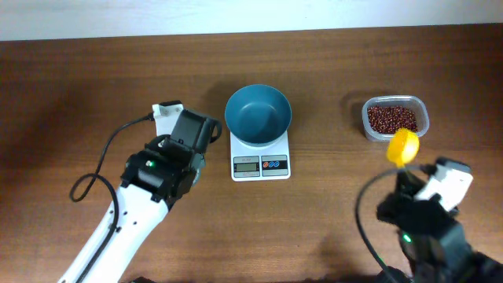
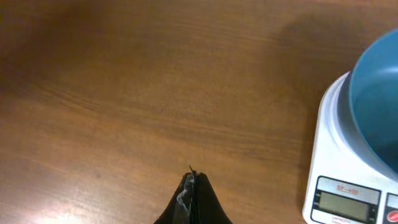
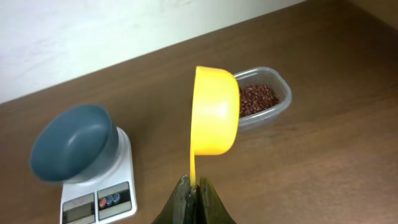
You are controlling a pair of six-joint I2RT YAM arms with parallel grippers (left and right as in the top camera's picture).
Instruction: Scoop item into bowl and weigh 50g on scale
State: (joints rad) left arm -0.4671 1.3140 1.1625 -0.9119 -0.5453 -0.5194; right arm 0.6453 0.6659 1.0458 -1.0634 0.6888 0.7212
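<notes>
The teal-blue bowl sits empty on the white scale at the table's middle. Dark reddish-brown beans fill a clear tub at the right. My right gripper is shut on the thin handle of a yellow scoop, held in the air just in front of the tub, its cup turned on edge. My left gripper is shut and empty, left of the scale.
Bare wooden table spreads to the left and front. A black cable loops beside the left arm. A pale wall edge runs along the table's far side.
</notes>
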